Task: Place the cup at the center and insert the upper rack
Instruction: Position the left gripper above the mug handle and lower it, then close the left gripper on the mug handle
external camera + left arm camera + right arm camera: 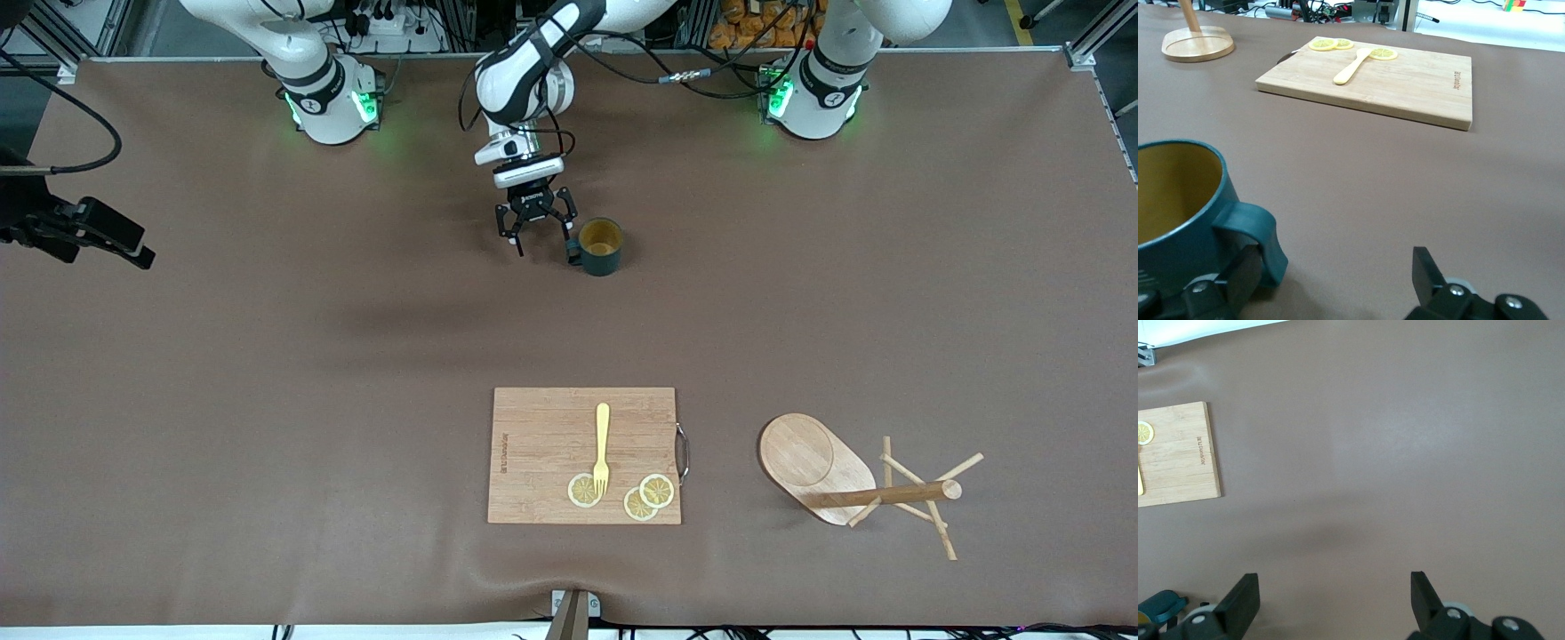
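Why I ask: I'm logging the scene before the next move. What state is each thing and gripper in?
cup: upright on the table, not held.
upper rack: upright, resting on its flat base.
cutting board: flat, carrying a fork and lemon slices.
fork: lying flat, tines on a slice.
lemon slices: three, flat.
left gripper: open, beside the cup's handle.
right gripper: open, waiting above the table.

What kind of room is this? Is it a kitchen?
Probably a robot lab, not a kitchen. Two robot arms are bolted along a big brown table, with cables and metal framing around it. The cup, cutting board and wooden rack look like practice props.
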Tool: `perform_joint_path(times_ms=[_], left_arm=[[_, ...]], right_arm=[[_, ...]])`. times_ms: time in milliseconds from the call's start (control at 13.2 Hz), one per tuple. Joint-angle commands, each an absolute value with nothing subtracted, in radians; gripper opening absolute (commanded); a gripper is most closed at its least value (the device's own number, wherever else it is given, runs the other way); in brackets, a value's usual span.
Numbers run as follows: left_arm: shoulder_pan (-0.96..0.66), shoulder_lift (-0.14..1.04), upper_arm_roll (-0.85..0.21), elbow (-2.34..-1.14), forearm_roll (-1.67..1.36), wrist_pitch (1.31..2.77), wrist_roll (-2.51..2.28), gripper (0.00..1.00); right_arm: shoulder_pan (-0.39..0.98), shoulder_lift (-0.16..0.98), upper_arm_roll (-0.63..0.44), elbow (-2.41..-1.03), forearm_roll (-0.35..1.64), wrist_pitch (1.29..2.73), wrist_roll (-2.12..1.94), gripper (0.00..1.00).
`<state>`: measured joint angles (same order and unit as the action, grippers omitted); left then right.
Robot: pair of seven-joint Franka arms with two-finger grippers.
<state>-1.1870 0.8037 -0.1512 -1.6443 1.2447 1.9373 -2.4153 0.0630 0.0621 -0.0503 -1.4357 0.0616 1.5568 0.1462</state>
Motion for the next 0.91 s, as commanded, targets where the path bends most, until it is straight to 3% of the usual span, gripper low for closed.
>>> perform_joint_path(times_ms=[0, 834], left_arm=[[-1.2, 0.841, -0.143, -1.615, 1.298, 1.893, -2.427, 1.0], [-1.201, 0.911, -0.109, -1.569, 1.385, 1.891, -2.485, 1.0]], right_arm=[[0.041, 0.055, -0.022, -1.428, 0.051, 1.552, 0.149, 1.0], [0.038, 0.057, -0.014, -1.427, 0.025, 1.554, 0.1, 1.0]])
